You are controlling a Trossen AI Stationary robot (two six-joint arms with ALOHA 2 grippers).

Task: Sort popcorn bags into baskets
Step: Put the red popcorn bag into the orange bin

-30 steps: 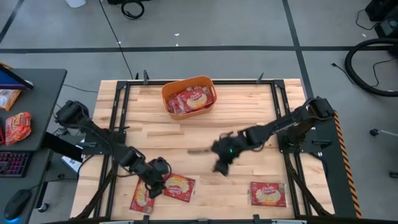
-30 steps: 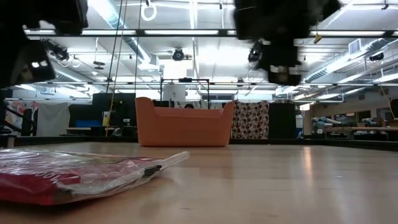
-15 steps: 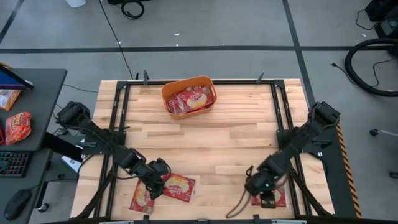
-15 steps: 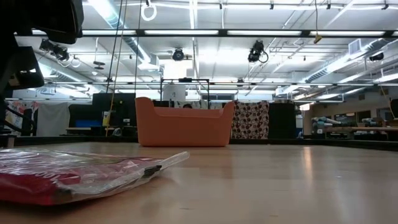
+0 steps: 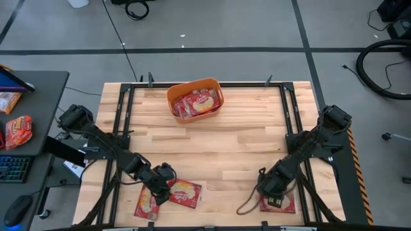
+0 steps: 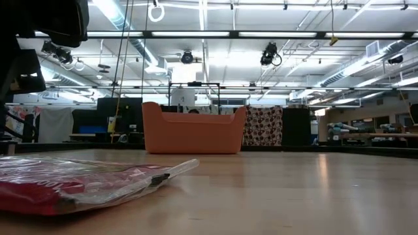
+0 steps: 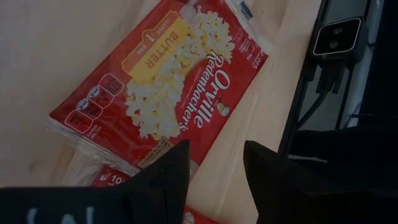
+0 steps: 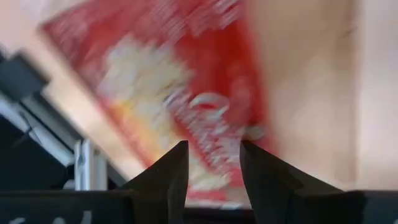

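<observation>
I see right claw [image 5: 273, 191] fingers apart over a flat red popcorn bag [image 5: 281, 200] | left claw [image 7: 214, 163] fingers apart above another red bag [image 7: 165, 102] | wooden counter [image 5: 244, 147]

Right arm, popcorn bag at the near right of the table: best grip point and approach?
Judging from the overhead view, come straight down. The popcorn bag lies flat on the table, so there is no raised edge to grab from the side. Pinch across a short edge or a corner where the film can lift. The right gripper is already above its inner end, fingers open with the bag between them.
</observation>
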